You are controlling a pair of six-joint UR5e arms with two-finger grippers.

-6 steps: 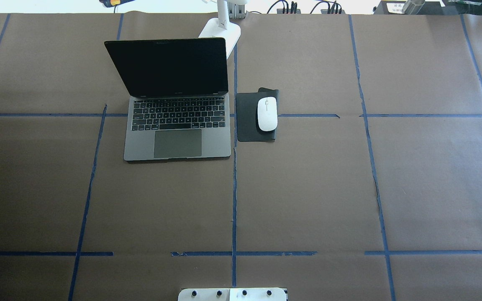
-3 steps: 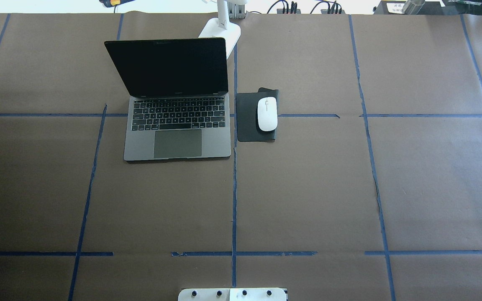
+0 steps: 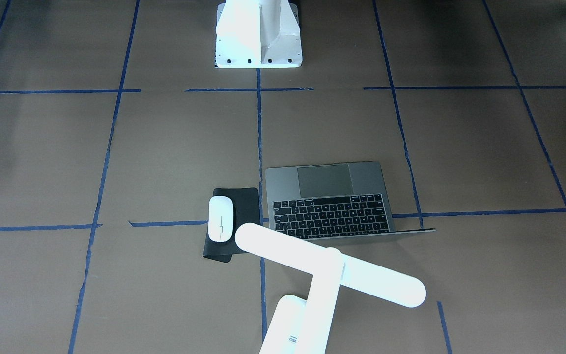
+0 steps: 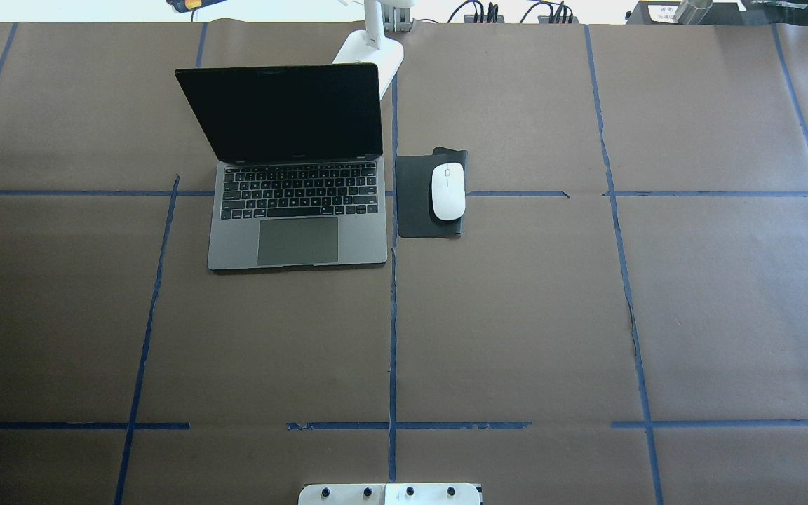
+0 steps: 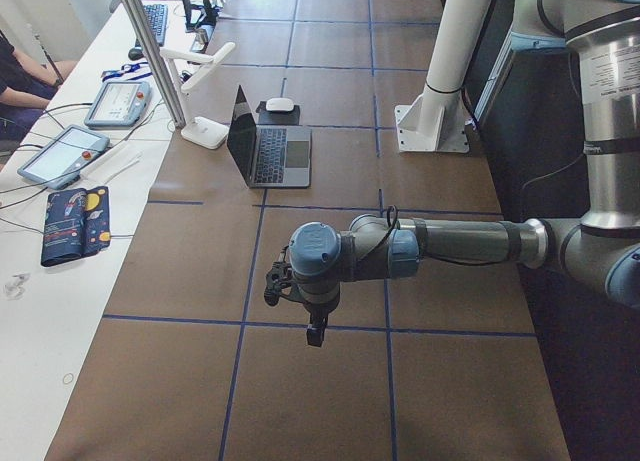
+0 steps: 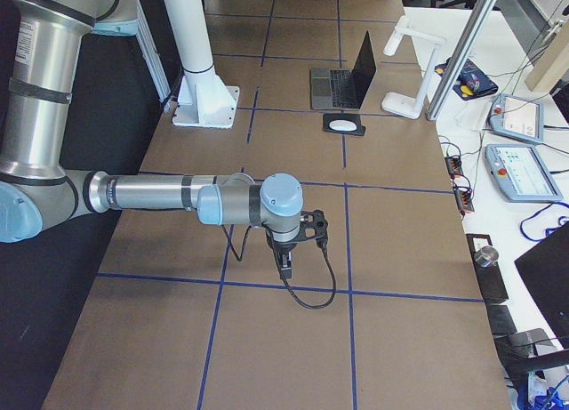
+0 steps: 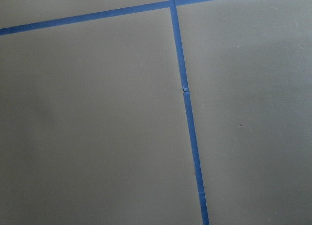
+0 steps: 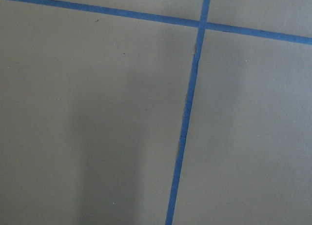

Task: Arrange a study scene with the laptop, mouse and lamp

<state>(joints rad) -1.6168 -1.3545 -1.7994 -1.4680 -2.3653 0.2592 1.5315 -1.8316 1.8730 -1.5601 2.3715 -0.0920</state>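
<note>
The dark-grey laptop (image 4: 299, 210) stands open left of the table's centre line, screen dark; it also shows in the front view (image 3: 329, 196). The white mouse (image 4: 447, 191) lies on a black pad (image 4: 411, 196) just right of the laptop. The white lamp (image 3: 288, 253) stands behind the laptop; only its base (image 4: 370, 52) shows in the overhead view. My left gripper (image 5: 313, 331) and right gripper (image 6: 284, 266) hang over bare table at the two ends, far from these things. They show only in the side views, so I cannot tell whether they are open or shut.
The table is covered in brown paper with a blue tape grid. The white bolted pedestal (image 3: 258, 34) stands at the robot's side, in the middle. Teach pendants (image 6: 516, 161) and cables lie on the white bench beyond the far edge. Both wrist views show only paper and tape.
</note>
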